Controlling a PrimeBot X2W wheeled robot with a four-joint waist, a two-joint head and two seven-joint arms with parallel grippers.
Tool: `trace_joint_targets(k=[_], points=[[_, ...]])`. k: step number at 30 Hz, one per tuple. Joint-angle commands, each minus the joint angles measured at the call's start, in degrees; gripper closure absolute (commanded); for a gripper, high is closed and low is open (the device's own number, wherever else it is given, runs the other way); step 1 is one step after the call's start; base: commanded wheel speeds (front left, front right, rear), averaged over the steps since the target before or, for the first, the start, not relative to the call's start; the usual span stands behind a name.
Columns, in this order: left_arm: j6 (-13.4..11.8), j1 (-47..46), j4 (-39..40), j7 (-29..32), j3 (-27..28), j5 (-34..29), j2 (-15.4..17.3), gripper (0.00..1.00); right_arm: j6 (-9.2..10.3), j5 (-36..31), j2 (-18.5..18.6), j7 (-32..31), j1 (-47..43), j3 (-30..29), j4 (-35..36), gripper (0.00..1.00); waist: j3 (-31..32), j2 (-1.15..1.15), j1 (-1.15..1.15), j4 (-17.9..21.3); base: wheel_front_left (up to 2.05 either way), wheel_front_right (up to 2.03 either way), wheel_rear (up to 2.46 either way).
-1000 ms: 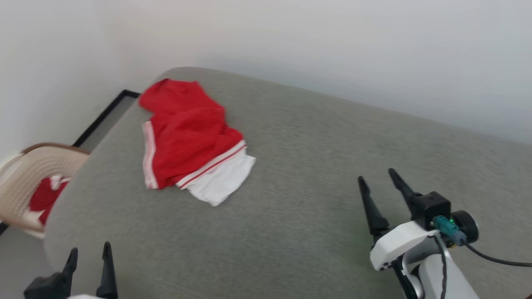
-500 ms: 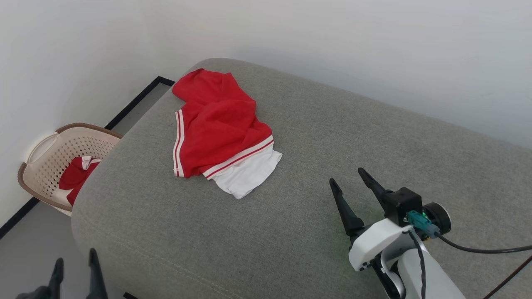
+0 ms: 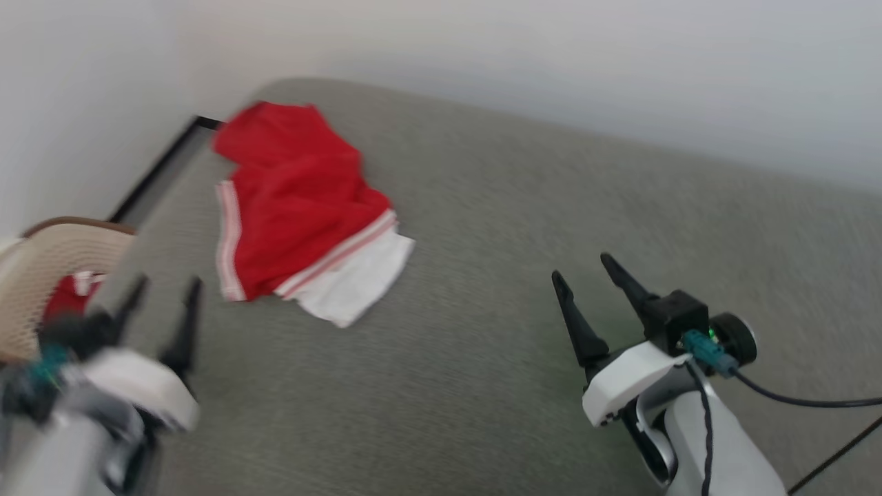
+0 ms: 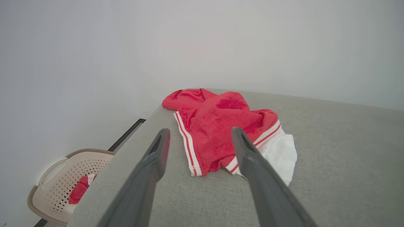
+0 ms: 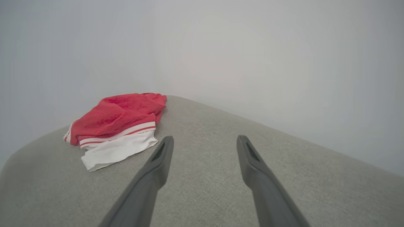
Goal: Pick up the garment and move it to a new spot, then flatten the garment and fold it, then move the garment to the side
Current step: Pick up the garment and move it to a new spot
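Observation:
The garment [image 3: 296, 200], a red T-shirt with a white sleeve and striped trim, lies crumpled on the far left part of the grey cushioned surface [image 3: 482, 289]. It shows too in the left wrist view [image 4: 221, 126] and the right wrist view [image 5: 116, 123]. My left gripper [image 3: 165, 296] is open at the surface's left edge, short of the garment, with nothing between its fingers. My right gripper [image 3: 586, 275] stands open over the middle right of the surface, well away from the garment and empty.
A beige perforated basket [image 3: 41, 275] with red cloth [image 3: 65, 300] inside stands on the floor left of the surface, also seen as the basket [image 4: 60, 176] in the left wrist view. White walls close in behind and to the left. The surface's right half is bare.
The head camera has swung, so the whole picture shifted. My left arm has risen from the bottom edge up to the surface's left side. The garment lies as before.

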State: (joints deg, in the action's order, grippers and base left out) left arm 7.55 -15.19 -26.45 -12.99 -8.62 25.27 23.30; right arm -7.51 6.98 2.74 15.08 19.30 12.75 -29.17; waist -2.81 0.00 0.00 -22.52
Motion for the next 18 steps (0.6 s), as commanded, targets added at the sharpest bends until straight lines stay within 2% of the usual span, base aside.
trace_joint_targets(k=[1,2,3,4,11,18], points=[[-0.1,-4.6,-1.8,1.6,-3.2,3.6,3.6,0.0,0.04,-0.6,0.3,0.1,1.3,-0.2,0.5,0.0,-7.2,0.0,0.0,7.1,0.0,0.0,0.0],[-0.1,-4.6,-1.8,1.6,-3.2,3.6,3.6,0.0,0.04,-0.6,0.3,0.1,1.3,-0.2,0.5,0.0,-7.2,0.0,0.0,7.1,0.0,0.0,0.0],[-0.1,-9.0,-4.4,3.7,-7.3,8.7,7.6,0.0,0.04,-0.9,0.2,0.1,1.9,-0.5,0.8,0.0,-9.6,0.0,0.0,9.2,0.0,0.0,0.0],[-0.1,-9.0,-4.4,3.7,-7.3,8.7,7.6,0.0,0.04,-0.9,0.2,0.1,1.9,-0.5,0.8,0.0,-9.6,0.0,0.0,9.2,0.0,0.0,0.0],[-0.1,-20.5,-9.5,15.8,-21.1,27.1,20.4,0.0,0.04,-0.9,0.2,0.1,4.2,0.0,3.2,0.0,-16.9,0.0,0.0,16.3,0.0,0.0,0.0],[-0.1,-23.7,-12.4,25.8,-29.9,40.1,28.2,0.0,0.04,-0.3,0.2,0.1,5.8,2.4,5.7,0.0,-20.4,0.0,0.0,21.9,0.0,0.0,0.0]])
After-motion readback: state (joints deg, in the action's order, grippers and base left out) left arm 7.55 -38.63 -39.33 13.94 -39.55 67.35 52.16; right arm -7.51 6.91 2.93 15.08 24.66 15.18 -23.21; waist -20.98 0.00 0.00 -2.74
